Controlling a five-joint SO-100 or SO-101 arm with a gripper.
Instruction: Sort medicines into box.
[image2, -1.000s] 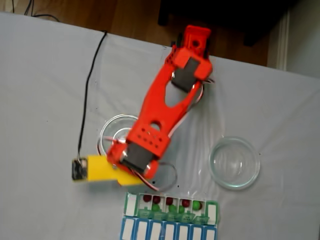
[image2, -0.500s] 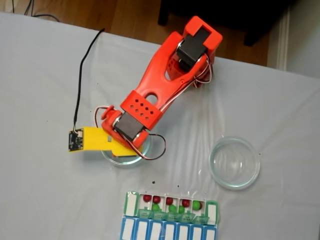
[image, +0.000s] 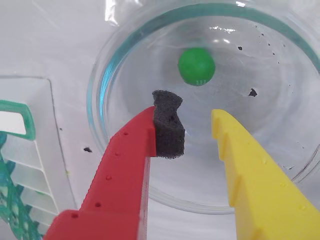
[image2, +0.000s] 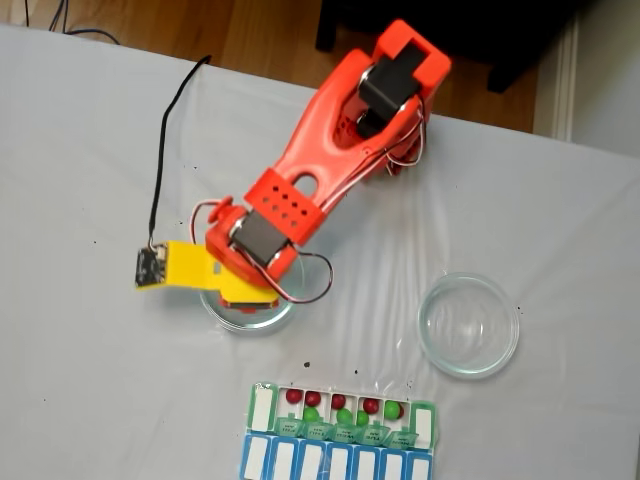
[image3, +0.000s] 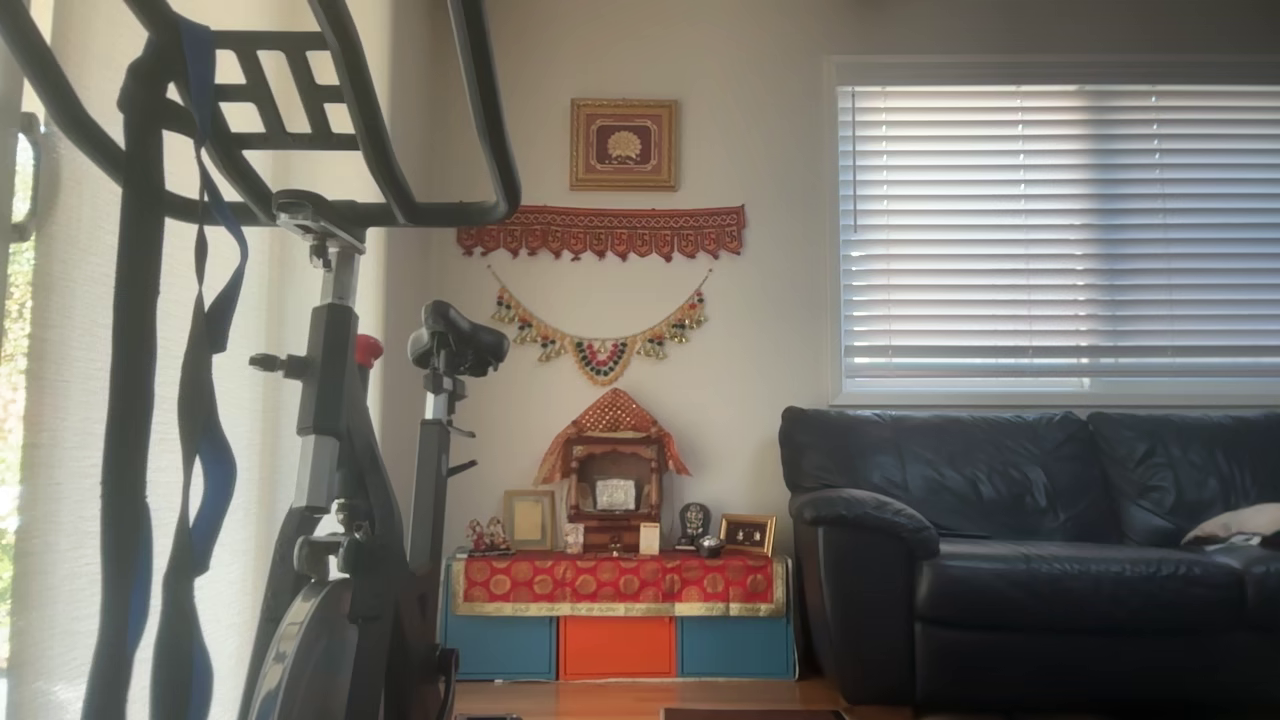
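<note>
- Fixed view: the orange arm (image2: 330, 140) sits right over the left glass dish (image2: 250, 312), so only the dish's near rim peeks out, and you can't see what's in it from there.
- The gripper (image2: 235, 290) is mostly tucked under the wrist in that view too; can't judge the jaws from above.
- Wrist view clears it up: the gripper (image: 197, 127) has its jaws apart with nothing between them, a red finger (image: 120, 170) with a black foam pad (image: 167, 125) on the left and a yellow finger (image: 250, 175) on the right.
- It hangs over the dish (image: 107, 90), and one glossy bright green ball (image: 196, 66) lies on the glass just beyond the tips, not touched.
- A few dark specks sit on the glass; can't tell what they are.
- The box (image2: 340, 412) is at the near edge of the table (image2: 80, 150): white compartments, green lids flipped open, small red and green balls inside. Too blurry to count them properly.
- The blue-lidded row (image2: 335, 462) just nearer is cut off by the frame edge.
- In the wrist view the box (image: 20, 150) is cropped at the left.
- A second glass dish (image2: 469, 325) on the right looks empty.
</note>
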